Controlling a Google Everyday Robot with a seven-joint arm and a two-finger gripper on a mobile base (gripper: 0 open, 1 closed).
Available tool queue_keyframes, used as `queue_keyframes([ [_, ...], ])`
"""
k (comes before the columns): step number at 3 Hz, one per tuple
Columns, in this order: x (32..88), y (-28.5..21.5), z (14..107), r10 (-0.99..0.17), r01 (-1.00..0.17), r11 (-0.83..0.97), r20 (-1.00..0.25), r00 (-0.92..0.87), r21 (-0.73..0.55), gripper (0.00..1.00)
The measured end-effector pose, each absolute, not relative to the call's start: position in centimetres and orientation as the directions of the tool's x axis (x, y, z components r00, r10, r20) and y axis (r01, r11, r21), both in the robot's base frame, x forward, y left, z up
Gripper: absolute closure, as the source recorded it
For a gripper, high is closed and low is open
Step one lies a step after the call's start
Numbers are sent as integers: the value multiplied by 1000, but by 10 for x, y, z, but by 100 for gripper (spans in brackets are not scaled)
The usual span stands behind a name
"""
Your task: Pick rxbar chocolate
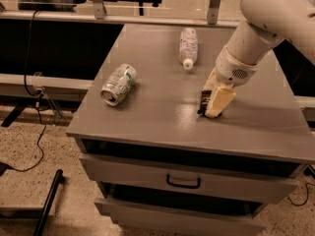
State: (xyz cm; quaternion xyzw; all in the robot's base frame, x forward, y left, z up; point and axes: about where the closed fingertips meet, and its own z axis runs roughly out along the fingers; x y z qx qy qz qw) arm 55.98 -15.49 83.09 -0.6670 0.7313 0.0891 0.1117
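Note:
The rxbar chocolate (202, 102) is a small black wrapper on the grey cabinet top (147, 112), right of centre. Only a narrow dark strip of it shows at the left side of my gripper. My cream-coloured gripper (212, 108) is lowered onto the cabinet top right at the bar, touching or covering most of it. The white arm reaches down to it from the upper right. I cannot tell whether the bar is held.
A crushed silver-green can (118, 84) lies on its side at the left of the top. A clear plastic bottle (188, 46) lies near the back centre. Drawers with a black handle (183, 183) are below the front edge. A black cable lies on the floor at the left.

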Motion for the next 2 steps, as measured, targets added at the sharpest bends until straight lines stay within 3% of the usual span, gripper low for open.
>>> queue_keyframes([
  [1,560,-155,832,-956,-995,94,-282,-85,-19,100],
  [2,560,-160,865,-932,-993,101,-356,-73,-61,100],
])
